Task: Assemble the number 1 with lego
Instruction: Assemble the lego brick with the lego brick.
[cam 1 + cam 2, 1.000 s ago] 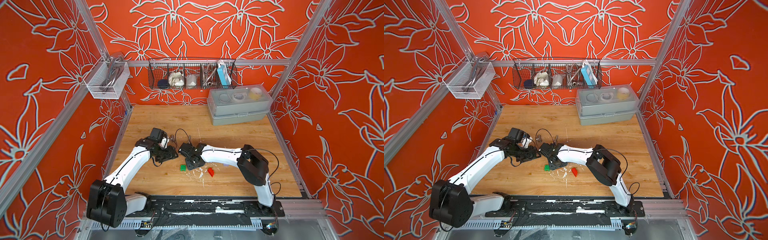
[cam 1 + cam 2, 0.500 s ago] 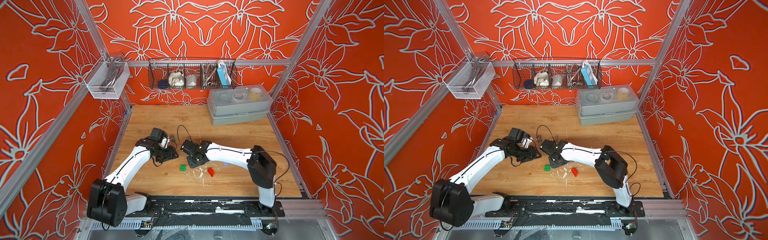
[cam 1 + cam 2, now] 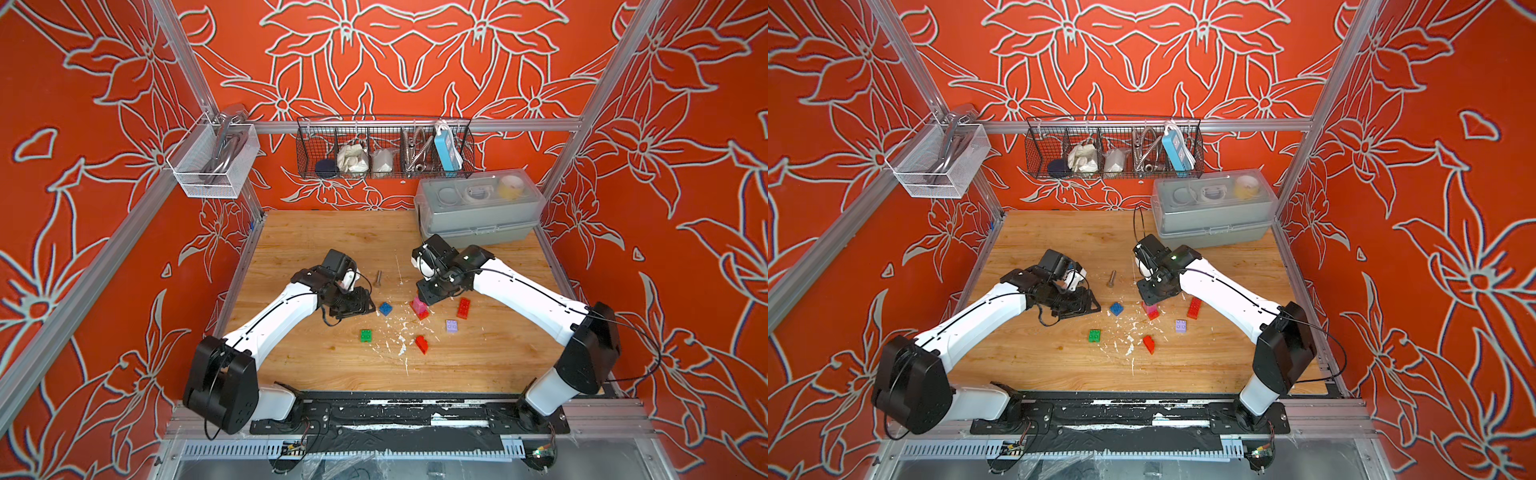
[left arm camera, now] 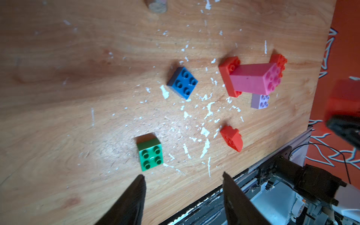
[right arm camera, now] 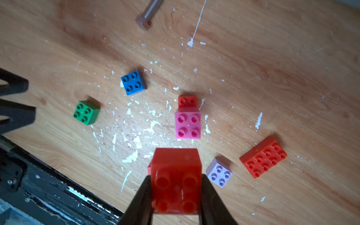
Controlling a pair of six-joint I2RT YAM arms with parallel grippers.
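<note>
Right fingers point(image 5: 140, 200) clamp a red brick point(image 5: 176, 181); left fingers point(image 4: 132, 202) stand apart, empty. On the worktop point(image 3: 332, 374) a pink tower point(image 3: 419, 307) stands on a red base. From it, in a top view: long red brick point(image 3: 464, 308) at 3 o'clock, blue brick point(image 3: 385, 308) at 9, green brick point(image 3: 366, 335) at 8, lilac brick point(image 3: 452, 326) at 4, red wedge point(image 3: 421, 344) at 6. Open wood runs to the near edge.

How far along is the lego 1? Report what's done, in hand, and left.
Done: a pink stack stands on a red base brick. In hand: the right gripper clamps a red brick close to that stack; the left gripper is open and empty. Left: the blue brick, green brick, lilac brick, long red brick and a small red piece lie loose, so the 1 looks barely started.
</note>
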